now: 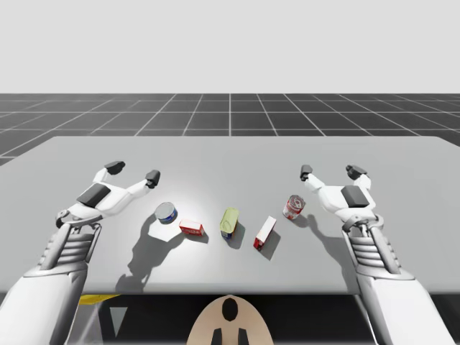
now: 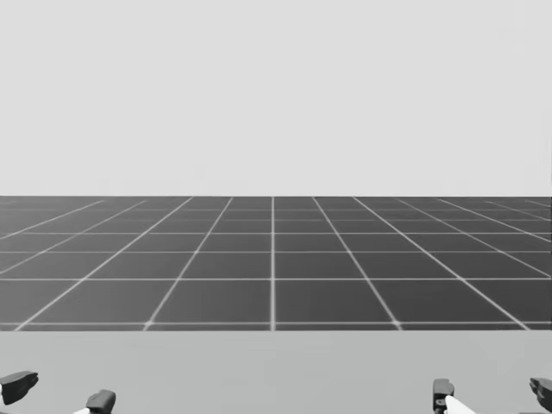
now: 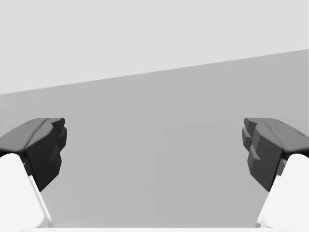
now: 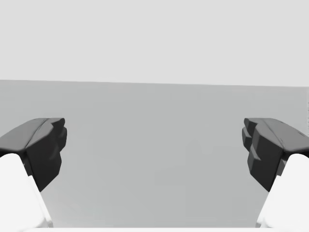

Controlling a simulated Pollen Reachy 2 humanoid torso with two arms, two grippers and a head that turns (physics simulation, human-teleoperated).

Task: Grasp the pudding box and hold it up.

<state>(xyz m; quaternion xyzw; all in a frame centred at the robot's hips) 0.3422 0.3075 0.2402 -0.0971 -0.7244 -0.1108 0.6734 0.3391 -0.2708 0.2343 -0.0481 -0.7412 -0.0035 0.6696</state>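
the left gripper (image 1: 132, 173) and right gripper (image 1: 330, 171) are hanging wide open, flanking the small red box (image 1: 191, 228) and red-and-white box (image 1: 264, 232), seemingly readying either reach.

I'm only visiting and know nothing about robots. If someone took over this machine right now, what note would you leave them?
My left claw is open and empty, raised beyond the blue can.
My right claw is open and empty, raised beyond the red can.
A small red box lies beside the blue can. A red and white box lies between the green can and the red can. I cannot tell which is the pudding.
Done: nothing.
Left: identify the box, grasp it, lift it.
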